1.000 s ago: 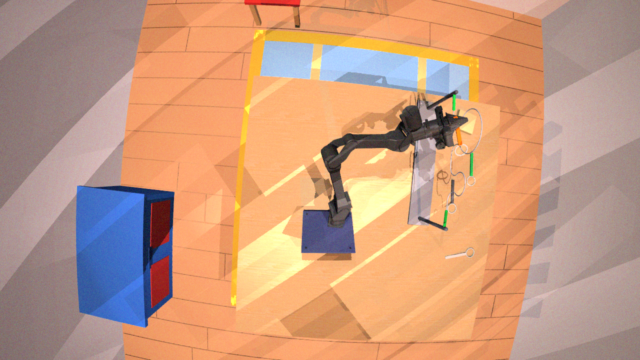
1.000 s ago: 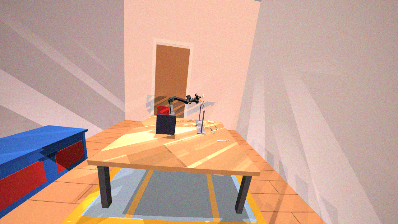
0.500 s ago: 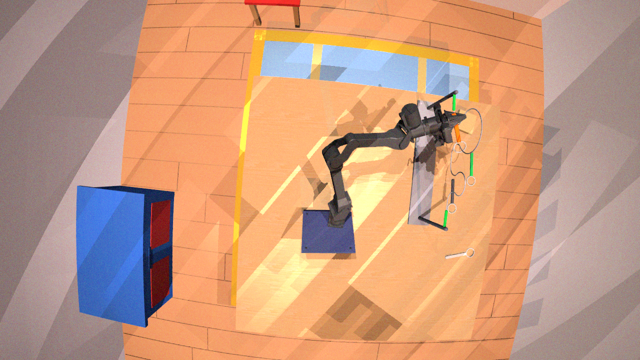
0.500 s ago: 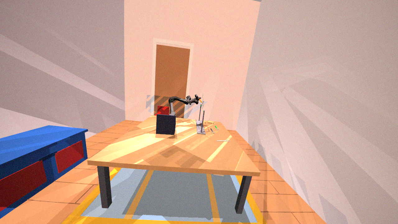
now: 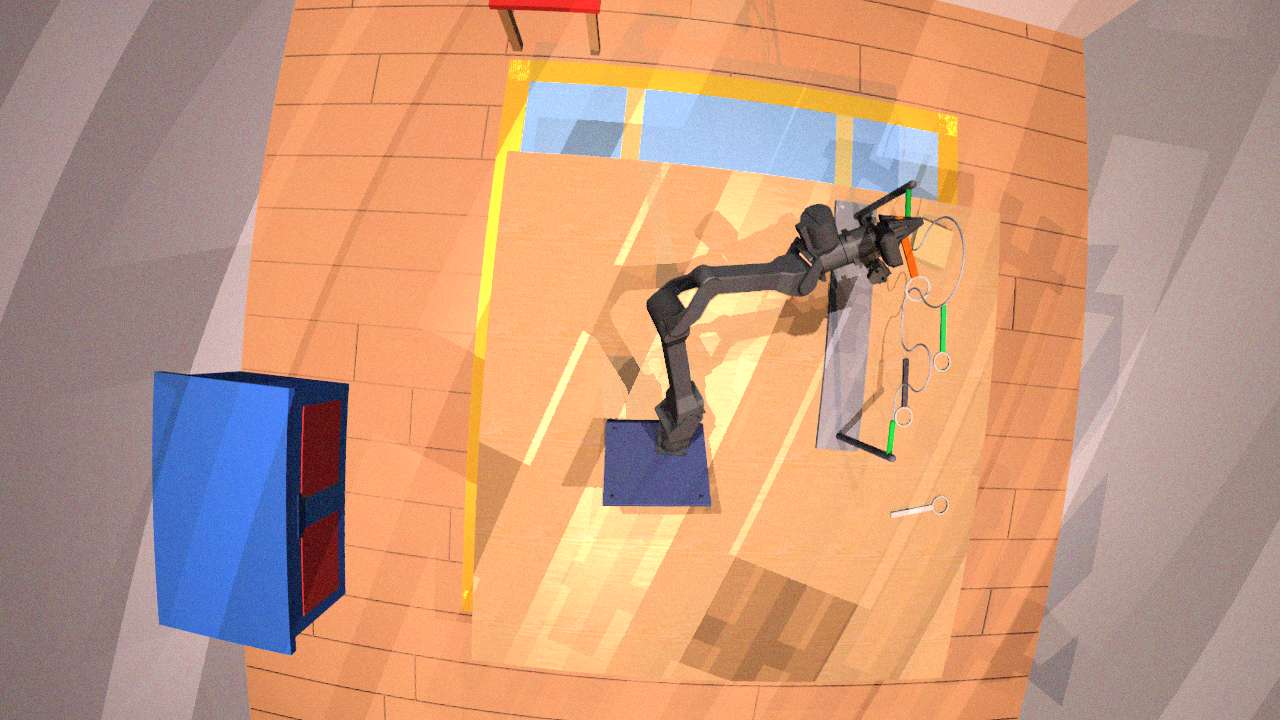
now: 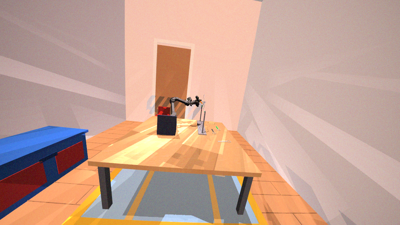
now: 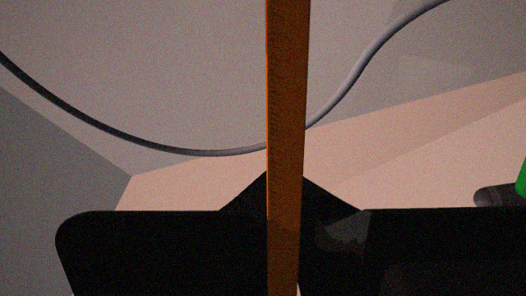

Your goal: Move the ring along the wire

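My gripper (image 5: 913, 224) (image 6: 200, 101) (image 7: 279, 178) is shut on the orange handle (image 5: 911, 257) (image 6: 201, 102) (image 7: 288, 103), high above the table. The white ring at the handle's end (image 5: 917, 277) is at the grey wire's large loop (image 5: 964, 259). The wire appears to cross the ring's opening; touching cannot be told. The ring is outside the wrist view, where the wire (image 7: 214, 153) passes behind the handle. One green part (image 5: 908, 204) (image 7: 523, 181) is by the far post (image 5: 881, 201) (image 6: 200, 114); the other green part (image 5: 891, 436) is by the near post (image 5: 865, 446) (image 6: 203, 122).
Both posts stand on a grey base plate (image 5: 845, 358) (image 6: 202, 129). On the table lie a green-handled ring (image 5: 943, 329) (image 6: 217, 128), a black-handled ring (image 5: 904, 381) (image 6: 212, 130) and a white-handled ring (image 5: 913, 510) (image 6: 223, 141). A tan block (image 5: 936, 250) lies below the large loop.
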Robot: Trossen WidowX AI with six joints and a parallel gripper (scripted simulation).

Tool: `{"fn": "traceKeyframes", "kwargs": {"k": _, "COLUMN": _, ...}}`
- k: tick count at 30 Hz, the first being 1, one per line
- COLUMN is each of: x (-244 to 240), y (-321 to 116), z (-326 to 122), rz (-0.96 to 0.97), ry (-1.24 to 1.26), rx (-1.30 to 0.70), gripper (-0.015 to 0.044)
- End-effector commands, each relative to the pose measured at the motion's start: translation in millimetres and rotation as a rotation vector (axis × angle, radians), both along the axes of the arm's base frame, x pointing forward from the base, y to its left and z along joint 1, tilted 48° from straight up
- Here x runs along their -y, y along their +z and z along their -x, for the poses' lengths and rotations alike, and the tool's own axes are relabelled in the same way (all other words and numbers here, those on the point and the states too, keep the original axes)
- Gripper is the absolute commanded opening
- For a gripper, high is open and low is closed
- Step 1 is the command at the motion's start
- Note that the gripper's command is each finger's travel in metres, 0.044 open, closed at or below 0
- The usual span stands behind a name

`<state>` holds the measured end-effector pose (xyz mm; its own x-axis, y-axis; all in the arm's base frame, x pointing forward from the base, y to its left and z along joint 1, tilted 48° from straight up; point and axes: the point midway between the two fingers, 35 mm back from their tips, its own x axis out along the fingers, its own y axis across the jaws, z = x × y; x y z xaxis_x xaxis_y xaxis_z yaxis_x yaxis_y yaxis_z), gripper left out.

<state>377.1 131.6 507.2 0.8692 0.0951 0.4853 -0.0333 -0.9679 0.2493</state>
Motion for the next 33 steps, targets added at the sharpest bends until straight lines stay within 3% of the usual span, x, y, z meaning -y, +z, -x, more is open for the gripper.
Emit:
{"fn": "traceKeyframes", "kwargs": {"k": 1, "x": -13, "y": -7, "z": 0, "rz": 0.088, "ry": 0.004, "rx": 0.002, "gripper": -0.0150}}
{"fn": "traceKeyframes", "kwargs": {"k": 33, "x": -93, "y": -89, "z": 9, "rz": 0.877, "ry": 0.032, "rx": 0.062, "gripper": -0.0150}}
